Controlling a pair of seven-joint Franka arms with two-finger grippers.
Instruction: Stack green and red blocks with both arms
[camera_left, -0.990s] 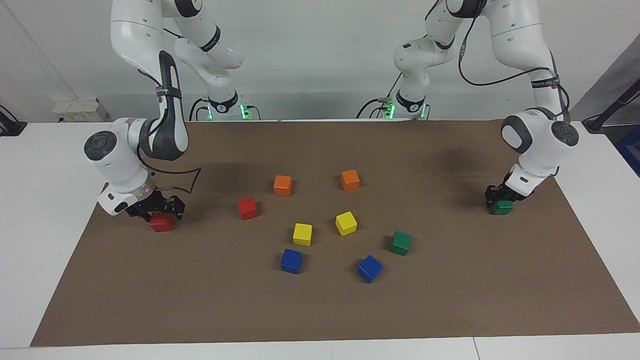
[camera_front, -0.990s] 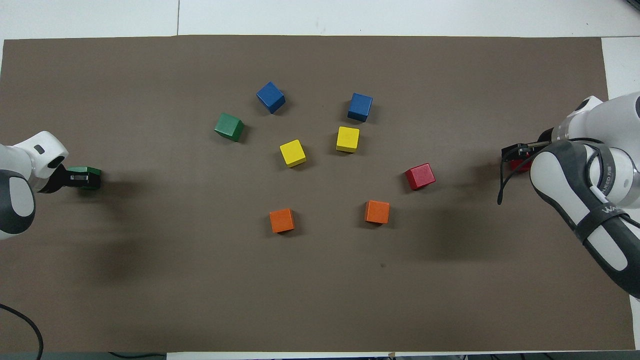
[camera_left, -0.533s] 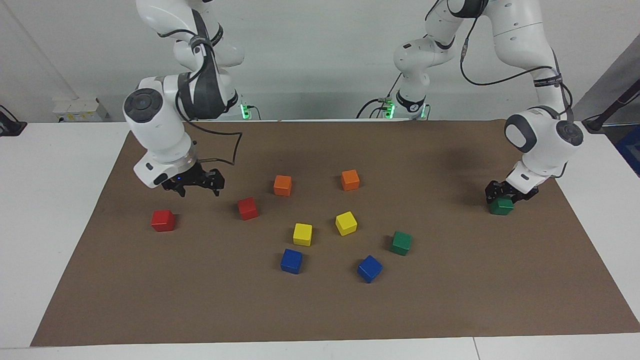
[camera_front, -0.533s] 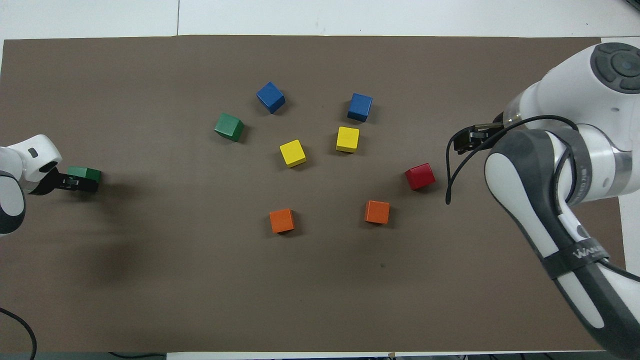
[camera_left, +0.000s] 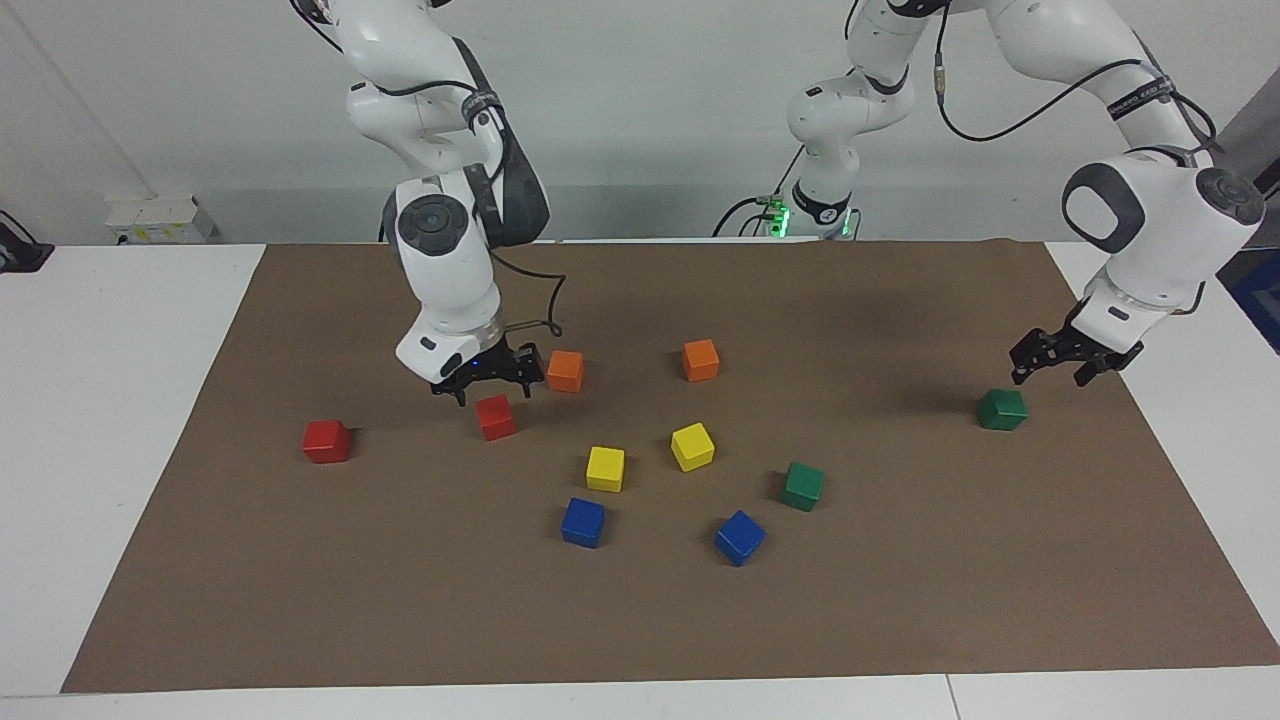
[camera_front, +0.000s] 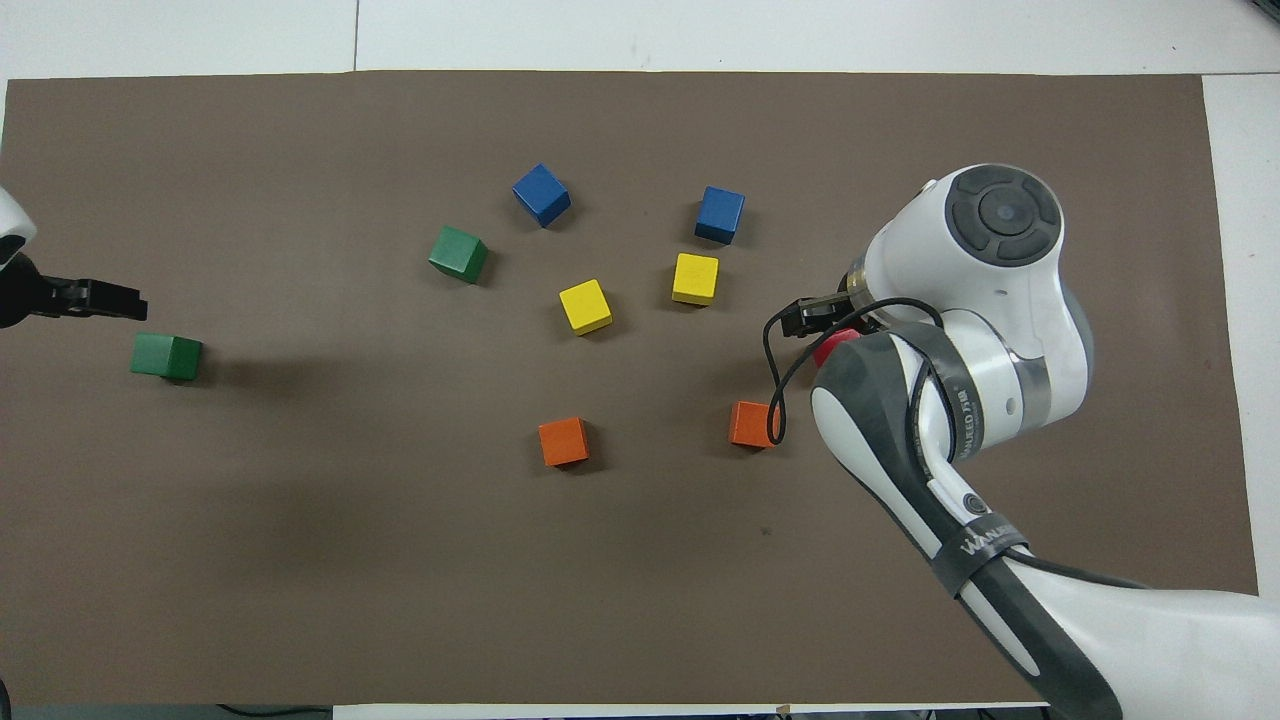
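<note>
1. Right pincer (camera_left: 490, 385): raised just over a red block (camera_left: 496, 416) that sits on the brown mat (camera_left: 640, 620) beside an orange cube (camera_left: 565, 370). Its fingers are spread, with nothing between them. In the overhead view the arm hides most of this block.
2. Left pincer (camera_left: 1055, 362): raised over the mat at the left arm's end of the desk (camera_left: 110, 400), just above and beside a green block (camera_left: 1002, 409). Its fingers are spread and clear of the block, which rests alone on the mat.
3. Second red block (camera_left: 326, 441): on the mat toward the right arm's end, well apart from the first red block. Nothing touches it.
4. Second green block (camera_left: 802, 485): near the middle of the mat, farther from the robots than the yellow cubes, near a blue cube (camera_left: 739, 537).
5. Other items: 2 yellow cubes (camera_left: 605, 468) (camera_left: 692, 446) lie side by side mid-mat; a second blue cube (camera_left: 582, 522) lies just beside 1 of them, farther from the robots; a second orange cube (camera_left: 700, 360) lies nearer to the robots than the yellow pair.
6. Stacking status: all 4 task blocks lie singly on the mat; none rests on another.
</note>
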